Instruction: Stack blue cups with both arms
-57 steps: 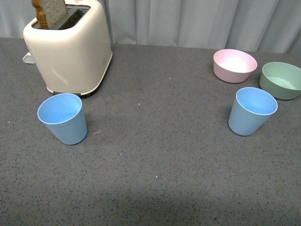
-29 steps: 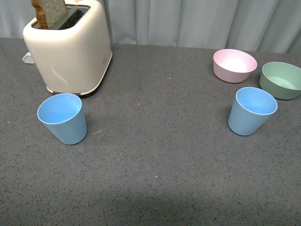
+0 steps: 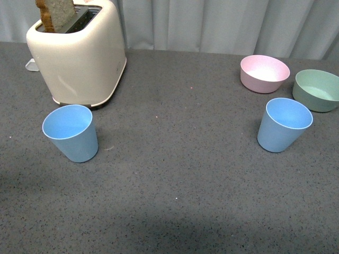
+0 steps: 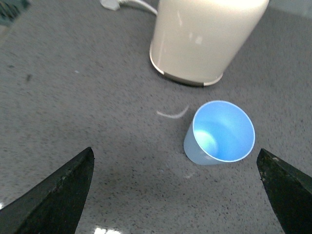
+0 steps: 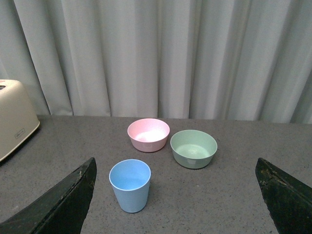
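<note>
Two blue cups stand apart, both claws spread

Front view shows no arm. One blue cup (image 3: 70, 132) stands upright toward the desk's (image 3: 175, 174) left edge, just before the toaster (image 3: 77, 50). The other cup (image 3: 284, 124) stands near the right edge, beside the pink bowl (image 3: 264, 73) and green bowl (image 3: 317, 90). Only the wrist views show the left gripper (image 4: 174, 152) and right gripper (image 5: 175, 161), fingers wide apart and holding nothing.

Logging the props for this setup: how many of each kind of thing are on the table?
cups: 2
bowls: 2
toaster: 1
bread slice in the toaster: 1
Total: 6
</note>
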You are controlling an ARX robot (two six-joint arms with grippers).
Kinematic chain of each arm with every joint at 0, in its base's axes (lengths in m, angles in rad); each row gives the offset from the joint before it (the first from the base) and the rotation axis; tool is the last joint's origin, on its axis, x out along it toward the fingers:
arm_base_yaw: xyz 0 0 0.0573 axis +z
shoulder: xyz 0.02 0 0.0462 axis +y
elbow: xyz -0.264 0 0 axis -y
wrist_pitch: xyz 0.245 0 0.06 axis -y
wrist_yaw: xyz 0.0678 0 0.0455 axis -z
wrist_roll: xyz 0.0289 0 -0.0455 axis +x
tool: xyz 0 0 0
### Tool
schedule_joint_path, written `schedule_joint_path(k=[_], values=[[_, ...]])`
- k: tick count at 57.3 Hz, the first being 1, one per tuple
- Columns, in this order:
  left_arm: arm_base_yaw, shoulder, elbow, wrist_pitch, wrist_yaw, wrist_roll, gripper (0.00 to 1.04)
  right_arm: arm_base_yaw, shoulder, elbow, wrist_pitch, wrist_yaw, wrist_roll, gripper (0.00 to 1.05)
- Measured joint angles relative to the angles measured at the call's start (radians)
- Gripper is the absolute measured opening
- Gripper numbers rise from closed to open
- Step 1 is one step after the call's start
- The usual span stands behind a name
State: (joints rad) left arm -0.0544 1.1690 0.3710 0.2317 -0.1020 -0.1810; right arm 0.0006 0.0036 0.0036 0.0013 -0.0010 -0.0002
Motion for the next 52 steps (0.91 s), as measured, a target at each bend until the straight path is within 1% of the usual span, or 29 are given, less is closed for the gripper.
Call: schedule_joint_path(k=[6,18,32,46,52], values=[[-0.002,0.168,0.108,-0.045,0.045,0.003,0.98,0.0,0.0,0.0,0.0,0.0,0.0,0.95],[-0.007,0.404,0.292,-0.143,0.047,-0.009,0.98,0.0,0.0,0.0,0.0,0.0,0.0,0.95],[-0.013,0.552,0.439,-0.287,0.08,-0.069,0.98,0.0,0.0,0.0,0.0,0.0,0.0,0.95],[-0.007,0.645,0.517,-0.347,0.091,-0.113,0.98,0.0,0.0,0.0,0.0,0.0,0.0,0.95],[-0.006,0.683,0.555,-0.383,0.129,-0.136,0.98,0.0,0.0,0.0,0.0,0.0,0.0,0.95]])
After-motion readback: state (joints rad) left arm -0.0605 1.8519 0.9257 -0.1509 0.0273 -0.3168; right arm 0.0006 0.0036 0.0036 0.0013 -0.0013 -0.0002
